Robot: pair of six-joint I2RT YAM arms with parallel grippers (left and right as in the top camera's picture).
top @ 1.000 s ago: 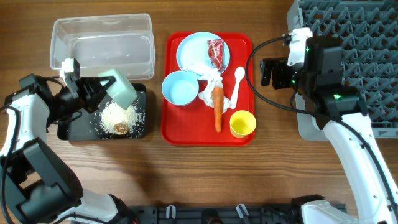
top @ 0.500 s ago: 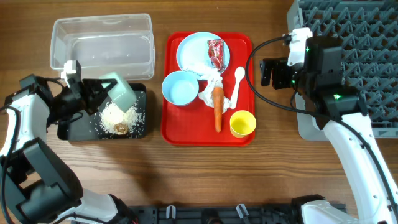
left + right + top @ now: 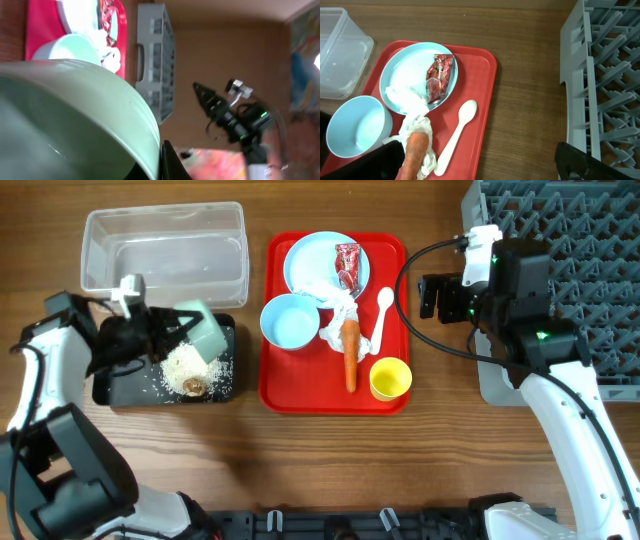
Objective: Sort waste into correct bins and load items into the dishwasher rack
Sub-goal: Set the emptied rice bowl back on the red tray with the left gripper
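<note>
Over the black tray (image 3: 108, 392), left fingers (image 3: 170, 163) pinching the mint bowl (image 3: 203, 330) have shifted right; right fingers (image 3: 580, 163) spread.

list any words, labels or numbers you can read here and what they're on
No text reads clearly in any view.
red snack wrapper: it carries print, but it is too small and blurred to read.
yellow cup: no marking shows.
</note>
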